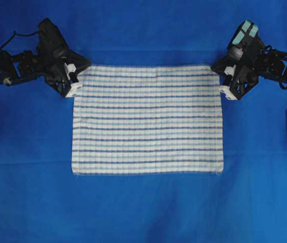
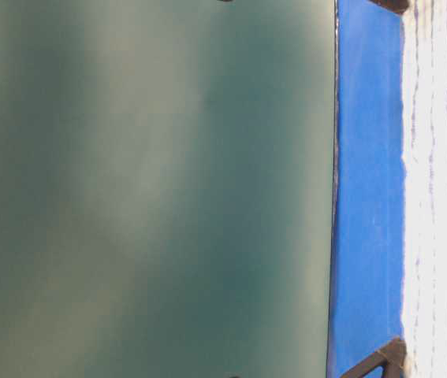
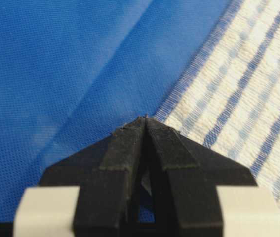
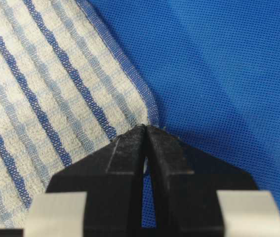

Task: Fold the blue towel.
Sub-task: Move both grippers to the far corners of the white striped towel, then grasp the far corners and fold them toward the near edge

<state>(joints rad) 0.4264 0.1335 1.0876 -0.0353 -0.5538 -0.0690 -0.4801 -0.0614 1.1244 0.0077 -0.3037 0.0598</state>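
I see the blue towel (image 1: pixel 147 119) lying flat and unfolded mid-table on the blue table cover (image 1: pixel 143 212). My left gripper (image 1: pixel 75 81) sits at its far left corner, my right gripper (image 1: pixel 224 82) at its far right corner, both with fingertips pressed together, holding those corners.

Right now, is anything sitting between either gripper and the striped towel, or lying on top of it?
Nothing visible. The left gripper and right gripper sit shut on the blue towel's far corners, and its surface is bare.
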